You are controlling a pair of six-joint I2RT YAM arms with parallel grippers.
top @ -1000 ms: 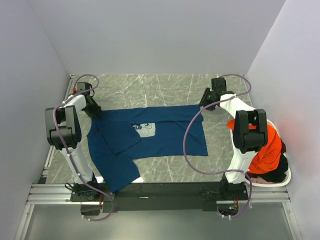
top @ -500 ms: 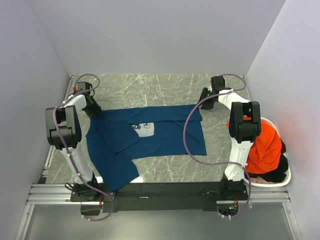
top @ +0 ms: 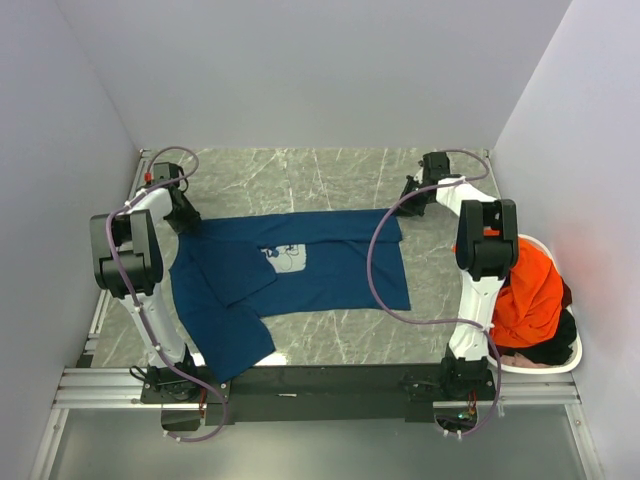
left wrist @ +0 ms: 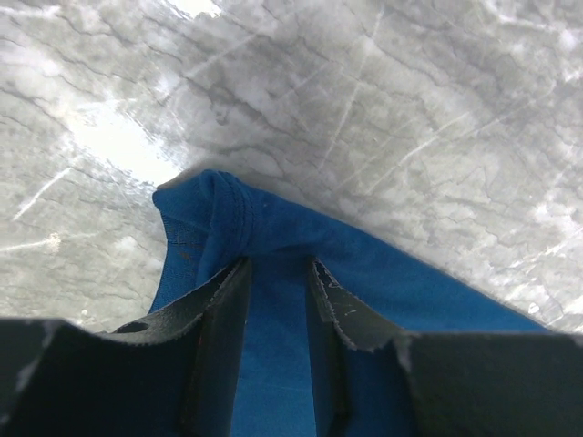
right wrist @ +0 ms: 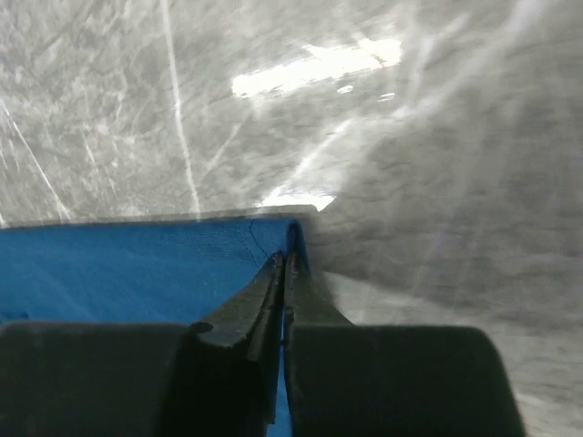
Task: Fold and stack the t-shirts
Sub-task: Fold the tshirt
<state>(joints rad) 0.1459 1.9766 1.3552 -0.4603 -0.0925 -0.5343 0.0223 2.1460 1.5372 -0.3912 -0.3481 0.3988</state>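
Navy t-shirt (top: 330, 280) on marble table (top: 300, 180), my left gripper (left wrist: 278, 266) open over a bunched corner, right gripper (right wrist: 281, 259) clamped tight on another.

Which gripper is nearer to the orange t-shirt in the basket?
Right. The right gripper pinches the navy t-shirt's far right corner, on the orange t-shirt's side; the left gripper is open at the far left corner, across the table.

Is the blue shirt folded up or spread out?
Mostly spread. The navy t-shirt lies flat across the table, chest print showing; only a flap beside the print and a strip along the far edge are folded over.
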